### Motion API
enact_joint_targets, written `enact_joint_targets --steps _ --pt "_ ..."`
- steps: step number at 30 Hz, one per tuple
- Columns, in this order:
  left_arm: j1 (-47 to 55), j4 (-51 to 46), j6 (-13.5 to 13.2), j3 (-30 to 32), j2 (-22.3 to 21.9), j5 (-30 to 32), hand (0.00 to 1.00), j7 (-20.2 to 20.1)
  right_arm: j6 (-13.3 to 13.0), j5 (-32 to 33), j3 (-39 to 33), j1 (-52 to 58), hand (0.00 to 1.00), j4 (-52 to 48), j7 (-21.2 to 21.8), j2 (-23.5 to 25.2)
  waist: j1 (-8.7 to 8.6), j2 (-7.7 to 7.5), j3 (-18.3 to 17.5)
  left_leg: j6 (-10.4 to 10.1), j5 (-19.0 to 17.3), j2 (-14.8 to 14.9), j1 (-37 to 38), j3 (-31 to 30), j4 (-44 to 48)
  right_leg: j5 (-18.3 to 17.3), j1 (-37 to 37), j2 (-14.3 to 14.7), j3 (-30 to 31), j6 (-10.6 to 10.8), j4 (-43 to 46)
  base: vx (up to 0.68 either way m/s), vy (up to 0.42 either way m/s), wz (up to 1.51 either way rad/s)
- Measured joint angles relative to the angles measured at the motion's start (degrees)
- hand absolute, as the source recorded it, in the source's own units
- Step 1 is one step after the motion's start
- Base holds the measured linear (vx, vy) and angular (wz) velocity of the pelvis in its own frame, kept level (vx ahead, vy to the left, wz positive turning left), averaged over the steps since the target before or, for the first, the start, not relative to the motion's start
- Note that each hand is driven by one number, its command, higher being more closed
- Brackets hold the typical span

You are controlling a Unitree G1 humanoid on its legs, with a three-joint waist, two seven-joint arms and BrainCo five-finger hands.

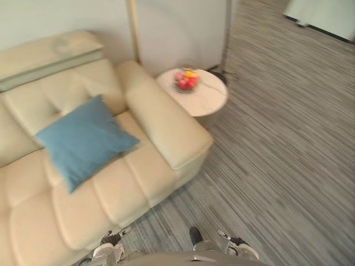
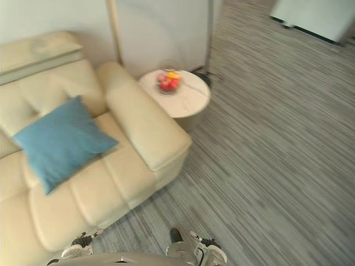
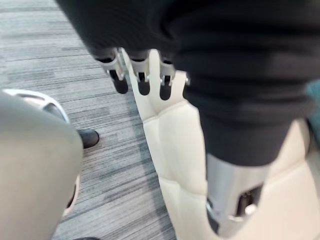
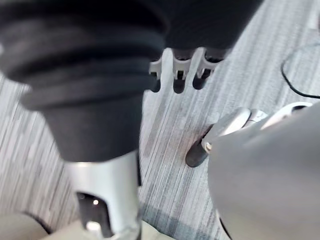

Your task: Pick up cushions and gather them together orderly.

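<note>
A blue cushion (image 1: 83, 138) lies tilted on the seat of a cream sofa (image 1: 161, 122), leaning toward the backrest. Nothing touches it. My left hand (image 3: 140, 75) hangs low beside the sofa's front edge (image 3: 175, 150), its fingers relaxed and holding nothing, the thumb apart from them. Over the grey striped carpet my right hand (image 4: 177, 75) also hangs open and empty. Both hands are well below and in front of the cushion.
A round white side table (image 1: 208, 100) with a bowl of fruit (image 1: 186, 80) stands against the sofa's right armrest. A pale wall panel (image 1: 177, 33) rises behind it. Grey carpet (image 1: 277, 155) stretches to the right, and a white unit (image 1: 324, 16) stands at the far right.
</note>
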Motion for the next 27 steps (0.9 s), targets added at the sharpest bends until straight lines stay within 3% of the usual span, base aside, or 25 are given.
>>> enact_joint_targets --steps 1,2,3,4,5,7,9,10,13,14,17,19,20,21,23,27 --pt "0.0 0.0 0.0 0.2 -0.1 0.0 0.0 0.0 -0.1 0.0 0.1 -0.3 0.0 -0.4 0.0 0.1 -0.21 0.38 0.2 0.2 -0.4 0.9 -0.1 3.6 1.1 3.5 -1.4 1.3 -2.0 -2.0 -1.0 0.0 -0.052 -1.87" --pt "-0.2 0.0 0.0 0.4 -0.1 0.0 0.0 0.0 -0.1 0.0 0.1 -0.5 0.0 -0.4 0.0 0.1 -0.23 0.97 0.6 0.4 -0.5 1.6 -0.2 4.8 1.6 4.5 -1.9 1.5 -4.8 -3.3 -1.5 0.01 -0.139 -1.73" --pt "-0.8 -0.1 -0.1 0.4 0.0 0.0 0.0 0.0 0.0 0.0 0.0 -0.5 0.0 -0.3 0.0 0.1 -0.13 0.95 0.6 0.7 -0.7 2.0 0.0 7.7 2.2 1.7 -3.2 1.1 -16.1 -7.5 -0.5 -0.02 -0.14 -1.46" --pt "-1.4 -0.2 -0.1 0.3 -0.4 0.0 0.0 0.0 0.0 0.0 0.0 -0.5 0.0 -0.6 0.0 -0.4 -0.23 2.02 1.2 0.7 -0.7 2.6 1.4 10.5 2.2 -1.2 -4.5 -0.7 -26.9 -9.4 2.9 -0.03 -0.148 -1.3" --pt "-1.3 -0.2 -0.1 0.2 -0.6 0.0 0.0 0.0 -0.1 0.1 -0.1 -0.3 0.0 -0.8 0.0 -0.6 -0.3 2.41 1.4 0.7 -0.7 2.8 2.1 11.3 2.2 -2.4 -4.8 -1.7 -31.7 -9.8 4.5 -0.04 -0.072 -1.08" --pt "-0.1 -0.1 -0.6 -0.6 -0.5 0.0 0.0 0.0 -0.8 0.0 1.9 0.5 0.0 -1.8 0.0 -1.3 -0.54 3.14 1.3 0.1 -0.6 3.3 5.1 12.8 2.2 -3.8 -3.8 -5.7 -47.3 -9.9 9.9 0.01 -0.103 -0.9" --pt "-0.1 -0.1 -0.6 -1.3 -0.4 0.0 0.0 0.0 -1.3 -0.1 2.4 0.5 0.0 -2.0 0.0 -1.8 -0.94 3.41 0.7 -0.5 -0.3 4.0 5.3 12.7 1.4 -4.6 -4.0 -4.6 -48.5 -8.5 9.7 0.04 -0.144 -0.51" --pt "-0.2 0.0 -0.7 -2.5 -1.0 0.1 0.0 -0.2 -1.2 -0.2 2.4 0.3 0.0 -1.8 0.1 -2.3 -0.86 4.7 1.0 -0.5 -0.3 4.6 5.4 12.0 0.2 -4.2 -4.2 -2.7 -46.9 -8.0 8.0 0.04 -0.136 -0.5" --pt "-0.4 1.2 -0.6 -3.1 -1.6 0.1 0.0 -0.9 -1.2 -0.3 2.2 -0.1 0.0 -1.2 0.1 -3.1 -0.67 5.53 1.1 -0.8 1.4 5.3 5.4 12.0 0.6 -4.0 -5.1 -1.1 -46.4 -7.9 6.6 0.02 -0.097 -0.58" --pt "-0.8 1.7 -0.4 -3.5 -1.6 0.1 0.0 -0.9 -1.3 -0.2 2.2 -0.3 0.0 -0.6 0.0 -3.3 -0.76 5.5 1.2 -1.8 2.4 5.7 5.4 12.0 1.9 -4.2 -5.3 -0.6 -45.6 -8.1 7.1 0.04 -0.089 -0.54" --pt "-1.1 1.6 -0.4 -4.1 -1.5 0.2 0.0 -0.9 -1.2 -0.1 2.2 -0.5 0.0 0.2 0.0 -3.6 -0.91 4.93 1.3 -1.6 2.6 11.0 1.6 10.3 18.4 -6.1 -5.2 -0.7 -43.2 -8.3 9.0 0.06 -0.034 -0.52" --pt "-1.0 1.5 -0.4 -4.6 -1.5 0.2 0.0 -1.0 -1.1 -0.1 2.3 -0.4 0.0 0.4 0.0 -3.5 -0.62 4.66 1.6 1.7 4.7 14.0 -1.4 5.6 28.5 -6.5 -3.7 0.4 -40.3 -8.6 8.4 0.11 0.016 -0.64" --pt "-1.1 1.4 -0.6 -4.7 -1.6 0.2 0.0 -1.0 -1.0 -0.1 2.4 -0.4 0.0 0.4 0.0 -3.5 -0.43 5.05 1.5 1.5 2.1 12.9 -3.5 -0.6 31.9 -6.6 -2.9 1.0 -38.0 -8.8 7.9 0.13 0.052 -0.72" --pt "-1.1 1.1 -0.7 -4.7 -1.6 0.2 0.0 -1.0 -1.0 -0.1 2.3 -0.7 0.0 0.8 0.0 -3.7 -0.28 5.06 1.8 0.3 -2.0 9.8 -5.8 -7.0 32.5 -6.6 -1.8 1.4 -35.8 -8.8 7.2 0.12 0.065 -0.67" --pt "-0.8 0.3 -0.9 -4.8 -1.5 0.2 0.0 -1.0 -0.9 0.0 2.0 -0.6 0.0 2.2 0.0 -3.8 0.35 4.78 1.9 0.6 -5.7 5.9 -7.8 -11.8 29.9 -6.6 0.2 1.6 -33.4 -8.7 6.2 0.09 0.082 -0.55" --pt "-0.2 -1.9 -1.0 -3.6 -2.2 0.2 0.0 -1.0 -0.9 -0.1 2.3 -0.1 0.0 1.2 0.0 -3.2 1.66 4.8 1.9 1.2 -7.2 2.1 -10.8 -20.1 18.1 -6.8 0.2 3.3 -27.4 -7.9 6.8 0.02 0.129 -0.87"
